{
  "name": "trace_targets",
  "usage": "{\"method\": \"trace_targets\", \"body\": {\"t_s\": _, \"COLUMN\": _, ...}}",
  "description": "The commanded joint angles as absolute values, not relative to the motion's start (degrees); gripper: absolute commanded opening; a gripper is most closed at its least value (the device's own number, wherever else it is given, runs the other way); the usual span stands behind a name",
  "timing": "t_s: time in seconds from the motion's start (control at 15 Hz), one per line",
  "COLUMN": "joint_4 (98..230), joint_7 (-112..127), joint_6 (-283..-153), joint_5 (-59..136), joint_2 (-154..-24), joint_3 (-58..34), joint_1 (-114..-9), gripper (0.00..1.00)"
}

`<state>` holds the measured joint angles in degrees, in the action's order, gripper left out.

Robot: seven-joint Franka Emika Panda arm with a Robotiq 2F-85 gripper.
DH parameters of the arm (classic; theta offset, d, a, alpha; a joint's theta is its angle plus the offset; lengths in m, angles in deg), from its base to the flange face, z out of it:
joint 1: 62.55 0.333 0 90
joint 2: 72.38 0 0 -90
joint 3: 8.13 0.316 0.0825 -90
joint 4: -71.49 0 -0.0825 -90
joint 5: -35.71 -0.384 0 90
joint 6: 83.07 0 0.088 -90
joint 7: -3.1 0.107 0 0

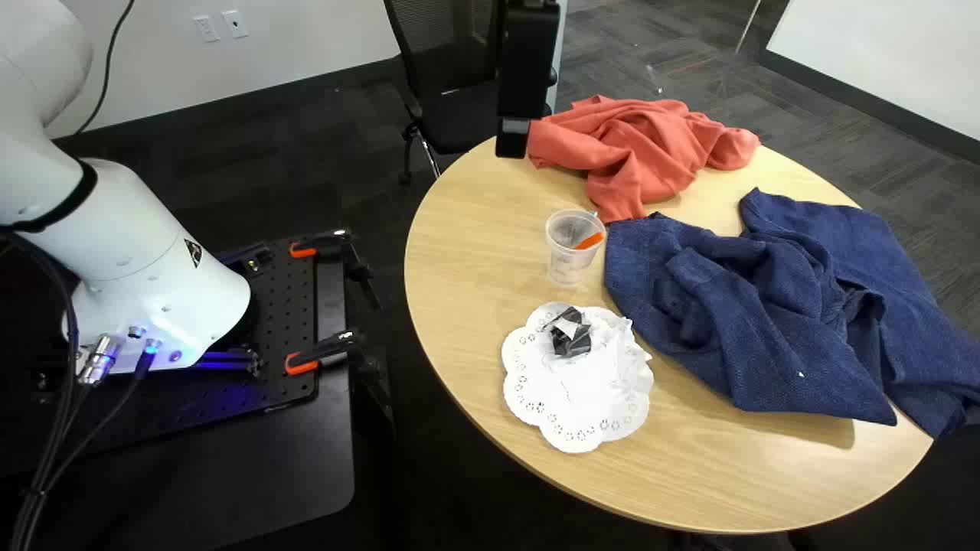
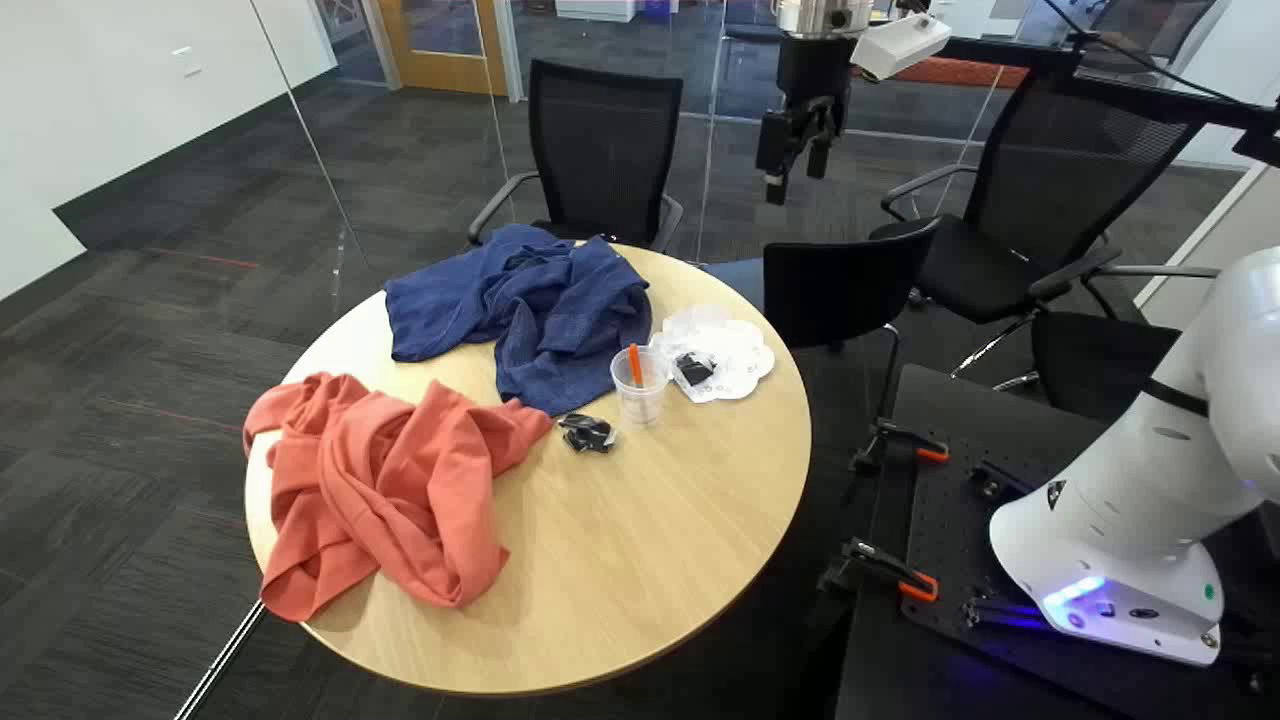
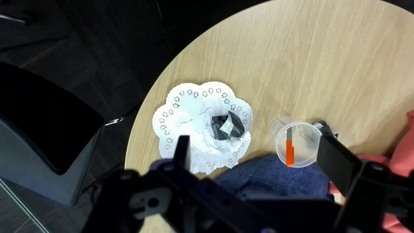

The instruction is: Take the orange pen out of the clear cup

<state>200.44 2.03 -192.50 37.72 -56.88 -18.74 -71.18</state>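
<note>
The orange pen stands leaning in the clear cup. Its orange cap sticks up at the rim, in both exterior views [image 1: 589, 241] [image 2: 635, 362] and in the wrist view [image 3: 289, 153]. The clear cup stands upright on the round table, in both exterior views [image 1: 568, 268] [image 2: 641, 404] and in the wrist view [image 3: 278, 125]. My gripper is open and empty, high above the table, with its fingers wide apart in the wrist view [image 3: 255, 150] and in an exterior view [image 2: 797, 180]. In the wrist view the cup shows between the fingers, nearer the right one.
A white doily [image 1: 566, 402] with a black wrapper [image 1: 570, 337] lies beside the cup. Another black wrapper [image 2: 587, 433] lies near the cup's other side. A blue cloth [image 1: 750, 298] is close to the cup. A red cloth [image 2: 400, 480] and the round table edge [image 2: 560, 685] are farther off.
</note>
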Motion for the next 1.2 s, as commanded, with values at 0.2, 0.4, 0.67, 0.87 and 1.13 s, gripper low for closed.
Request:
{"method": "trace_targets", "body": {"t_s": 0.2, "joint_4": 200.34, "joint_7": 1.94, "joint_6": -192.39, "joint_5": 37.62, "joint_2": -56.93, "joint_3": -18.43, "joint_1": -71.54, "gripper": 1.00}}
{"method": "trace_targets", "body": {"t_s": 0.4, "joint_4": 200.34, "joint_7": 1.94, "joint_6": -192.39, "joint_5": 37.62, "joint_2": -56.93, "joint_3": -18.43, "joint_1": -71.54, "gripper": 1.00}}
{"method": "trace_targets", "body": {"t_s": 0.67, "joint_4": 199.99, "joint_7": 5.80, "joint_6": -193.75, "joint_5": 37.24, "joint_2": -58.15, "joint_3": -16.61, "joint_1": -70.75, "gripper": 1.00}}
{"method": "trace_targets", "body": {"t_s": 0.87, "joint_4": 199.79, "joint_7": 10.33, "joint_6": -195.67, "joint_5": 34.73, "joint_2": -59.77, "joint_3": -14.68, "joint_1": -69.73, "gripper": 1.00}}
{"method": "trace_targets", "body": {"t_s": 1.13, "joint_4": 200.08, "joint_7": 17.67, "joint_6": -200.91, "joint_5": 31.71, "joint_2": -63.12, "joint_3": -11.95, "joint_1": -68.17, "gripper": 1.00}}
